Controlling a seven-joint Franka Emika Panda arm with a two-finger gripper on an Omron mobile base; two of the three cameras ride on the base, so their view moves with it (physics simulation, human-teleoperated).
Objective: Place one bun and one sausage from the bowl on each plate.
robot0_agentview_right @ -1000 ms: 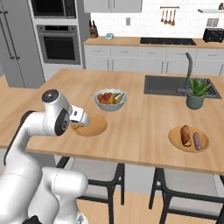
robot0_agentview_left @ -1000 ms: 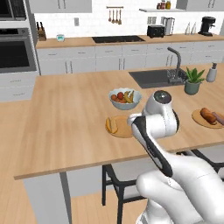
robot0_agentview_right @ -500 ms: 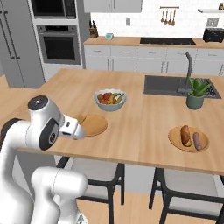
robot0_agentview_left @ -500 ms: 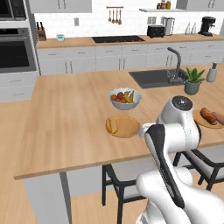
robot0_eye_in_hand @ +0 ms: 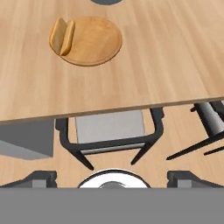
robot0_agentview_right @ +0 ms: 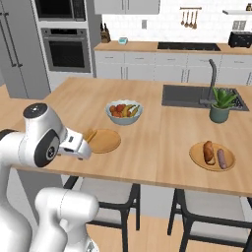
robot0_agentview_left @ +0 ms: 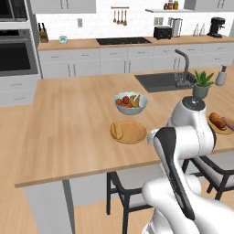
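Presently holds the gripper [robot0_eye_in_hand: 112,177] spread wide and empty, out past the worktop [robot0_eye_in_hand: 166,65] edge, above a chair [robot0_eye_in_hand: 109,127]. Faces the plate [robot0_eye_in_hand: 94,41] just ahead with only a bun [robot0_eye_in_hand: 62,35] at its rim, sausage lacking. Could clip that edge if swung forward low, or knock the bun off.

The arm folds low, its gripper [robot0_eye_in_hand: 112,178] open and empty.

Both base views look forward over the island counter [robot0_agentview_left: 77,119]; the hand view looks down at its edge.
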